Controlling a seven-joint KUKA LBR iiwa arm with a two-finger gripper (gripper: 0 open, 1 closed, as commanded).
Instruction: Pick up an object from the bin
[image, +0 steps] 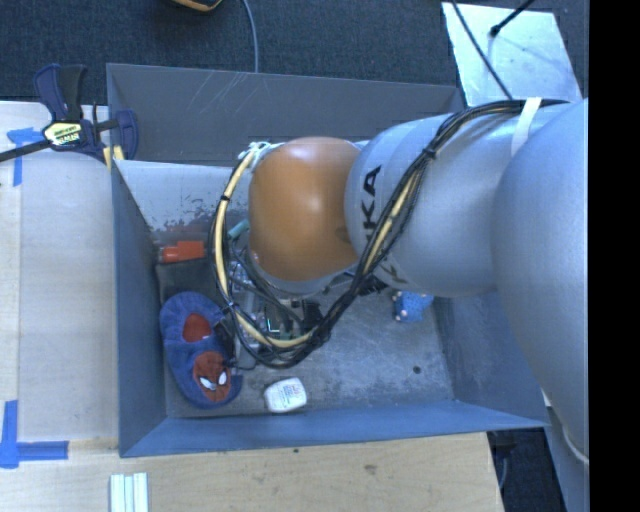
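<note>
Currently the gripper (252, 322) is at the left side of the bin (300, 428), just beside a blue cloth slipper (203, 356) with a red mask print; can't tell if it's open or closed. Slipper looks soft, light and floppy, so I'd pinch its rim, not the flat top.

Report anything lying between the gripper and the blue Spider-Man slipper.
Nothing visible does. The gripper sits right beside the blue Spider-Man slipper at the lower left of the bin; the white piece and orange thing lie off to either side.
</note>
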